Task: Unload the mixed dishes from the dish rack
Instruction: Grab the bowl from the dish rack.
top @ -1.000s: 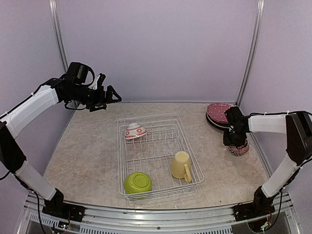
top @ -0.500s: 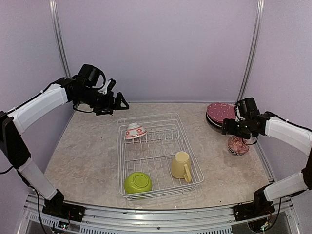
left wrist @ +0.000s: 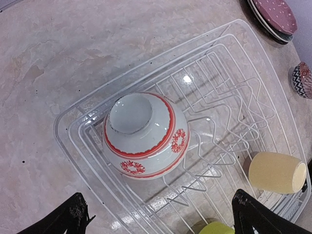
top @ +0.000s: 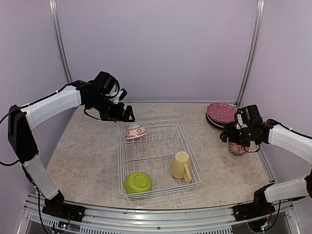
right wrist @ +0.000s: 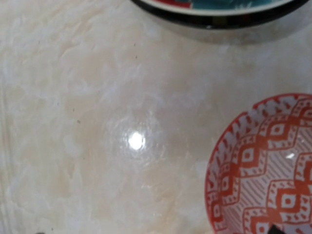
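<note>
The white wire dish rack (top: 120,161) (left wrist: 63,141) stands mid-table. In its far left corner a red-white bowl (top: 135,131) (left wrist: 146,134) lies upside down. A lime green bowl (top: 137,183) (left wrist: 217,228) sits at its near left and a pale yellow mug (top: 181,165) (left wrist: 275,171) stands upside down at the near right. My left gripper (top: 126,114) (left wrist: 161,217) hovers open just above the red-white bowl. Beside the patterned bowl (top: 237,148) (right wrist: 265,165) on the table at the right, my right gripper (top: 230,139) is open and holds nothing.
A stack of plates topped by a pink dotted one (top: 220,113) (left wrist: 277,14) rests at the back right, just behind the patterned bowl. Purple walls with metal posts (top: 249,53) close in the table on three sides.
The right gripper has opened and let go of the patterned bowl, which now stands alone on the table. The left arm has swung right and down to the rack's far left corner.
</note>
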### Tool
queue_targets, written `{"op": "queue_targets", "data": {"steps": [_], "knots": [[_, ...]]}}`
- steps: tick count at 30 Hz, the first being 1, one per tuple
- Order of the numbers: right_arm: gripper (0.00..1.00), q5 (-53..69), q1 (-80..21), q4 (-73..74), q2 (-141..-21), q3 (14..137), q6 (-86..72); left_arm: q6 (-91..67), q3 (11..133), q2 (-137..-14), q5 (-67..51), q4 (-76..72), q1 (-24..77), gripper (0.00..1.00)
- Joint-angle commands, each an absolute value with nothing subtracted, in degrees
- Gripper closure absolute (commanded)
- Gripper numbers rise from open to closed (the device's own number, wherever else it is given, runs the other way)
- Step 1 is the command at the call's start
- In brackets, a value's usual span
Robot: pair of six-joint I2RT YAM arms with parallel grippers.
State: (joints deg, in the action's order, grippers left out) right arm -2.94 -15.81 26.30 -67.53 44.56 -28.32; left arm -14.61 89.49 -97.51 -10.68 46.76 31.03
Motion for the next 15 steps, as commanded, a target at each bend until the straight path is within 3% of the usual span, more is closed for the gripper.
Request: {"op": "queue_targets", "data": {"steps": [1, 15], "knots": [[0.04, -1.0, -16.3, 26.1, -65.4, 43.5, -27.1, -11.2, 91.9, -99.9, -7.0, 48.4, 32.4, 0.01], [0.03, -0.9, -16.3, 26.2, -60.0, 40.7, -25.1, -8.6, 111.4, -117.1, -1.2, 62.1, 37.8, 0.01]]}}
